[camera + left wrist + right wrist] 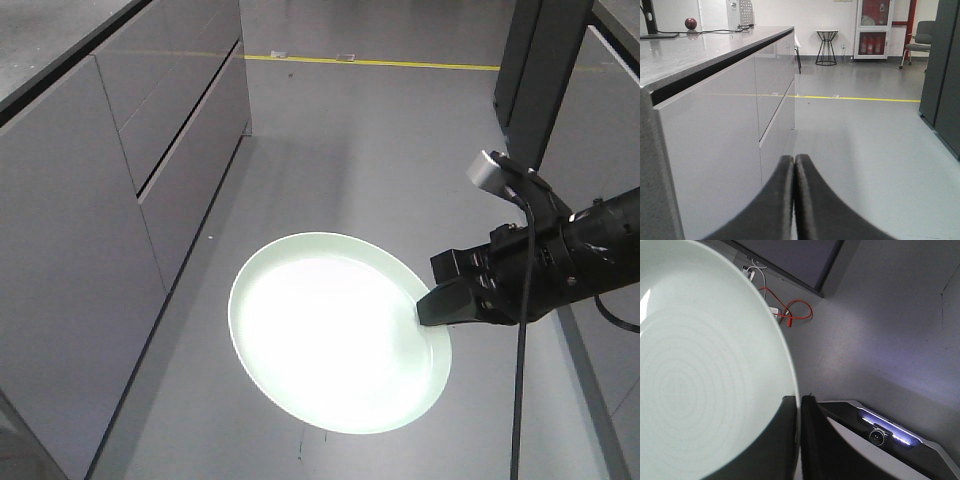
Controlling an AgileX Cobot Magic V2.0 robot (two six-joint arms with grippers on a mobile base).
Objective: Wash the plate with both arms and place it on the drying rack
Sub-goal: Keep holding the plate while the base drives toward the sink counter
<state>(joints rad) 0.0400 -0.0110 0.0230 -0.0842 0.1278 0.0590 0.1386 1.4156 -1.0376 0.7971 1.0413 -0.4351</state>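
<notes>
The pale mint-green plate [335, 330] hangs in the air above the grey floor, face up toward the front camera. My right gripper [432, 305] comes in from the right and is shut on the plate's right rim. In the right wrist view the plate [700, 365] fills the left side, and its rim runs down between the two black fingers of my right gripper [798, 402]. My left gripper [794, 162] shows only in its own wrist view, shut with nothing between its fingers, pointing along the floor beside the cabinets. The drying rack is out of view.
Grey cabinet fronts [120, 170] under a dark-edged counter [695, 50] run along the left. A dark tall unit [540, 70] stands at the right. A yellow floor line [370, 63] crosses the far floor. Orange cable [792, 312] lies on the floor. The robot's base [885, 435] sits below the right gripper.
</notes>
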